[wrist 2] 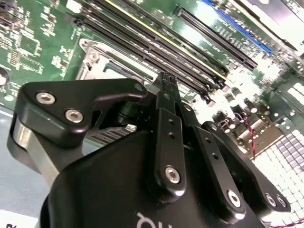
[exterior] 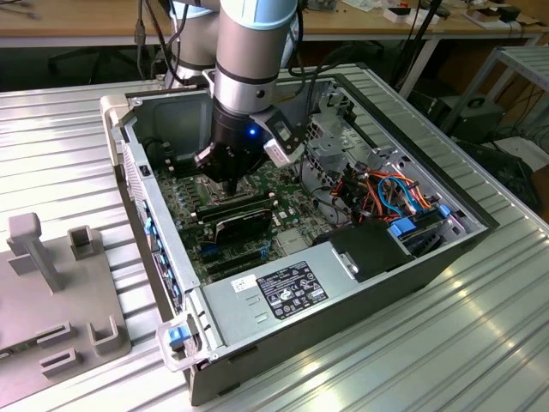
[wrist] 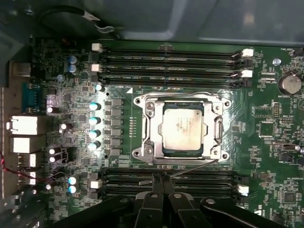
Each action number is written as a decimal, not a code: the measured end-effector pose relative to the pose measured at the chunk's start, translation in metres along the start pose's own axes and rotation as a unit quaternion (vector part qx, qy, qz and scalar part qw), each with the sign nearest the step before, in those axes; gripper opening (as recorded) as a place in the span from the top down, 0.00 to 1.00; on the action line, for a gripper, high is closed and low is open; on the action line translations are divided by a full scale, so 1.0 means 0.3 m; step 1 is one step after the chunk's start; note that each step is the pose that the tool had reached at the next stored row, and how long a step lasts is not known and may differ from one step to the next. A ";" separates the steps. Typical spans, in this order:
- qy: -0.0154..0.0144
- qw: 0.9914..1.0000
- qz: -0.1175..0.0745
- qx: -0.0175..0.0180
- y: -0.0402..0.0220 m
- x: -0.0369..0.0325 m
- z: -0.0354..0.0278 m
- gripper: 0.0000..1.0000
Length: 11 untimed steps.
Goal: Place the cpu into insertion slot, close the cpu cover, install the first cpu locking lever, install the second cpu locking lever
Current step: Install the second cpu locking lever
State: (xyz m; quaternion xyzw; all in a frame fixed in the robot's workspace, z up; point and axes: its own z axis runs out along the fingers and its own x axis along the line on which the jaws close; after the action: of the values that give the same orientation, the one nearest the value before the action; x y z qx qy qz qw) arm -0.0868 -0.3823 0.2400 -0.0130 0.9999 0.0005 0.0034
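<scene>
An open computer case [exterior: 343, 257] lies on a ribbed metal counter [exterior: 480, 343], its green motherboard [exterior: 184, 206] exposed. The robot arm [exterior: 249, 60] reaches down into the case, and its dark claw [exterior: 230, 182] hangs just above the board beside long black memory slots [exterior: 236, 206]. A grey labelled power-supply box [exterior: 283, 292] fills the case's near edge. Near the counter's edge at the exterior view's left sits a grey fixture [exterior: 51, 292] with upright posts.

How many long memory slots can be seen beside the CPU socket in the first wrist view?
8. Four memory slots lie side by side along one edge of the insertion slot; four more run along the opposite edge, partly covered by the gripper, so further ones may be hidden.
</scene>
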 end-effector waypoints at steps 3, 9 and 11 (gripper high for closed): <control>0.000 1.000 -0.001 0.000 -0.001 0.015 0.001 0.89; 0.000 1.000 -0.002 0.000 -0.001 0.035 0.018 0.89; 0.000 1.000 -0.002 0.000 -0.001 0.036 0.019 0.89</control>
State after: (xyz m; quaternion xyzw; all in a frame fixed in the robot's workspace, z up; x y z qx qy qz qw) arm -0.0977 -0.3828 0.2343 -0.0153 0.9999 0.0004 0.0033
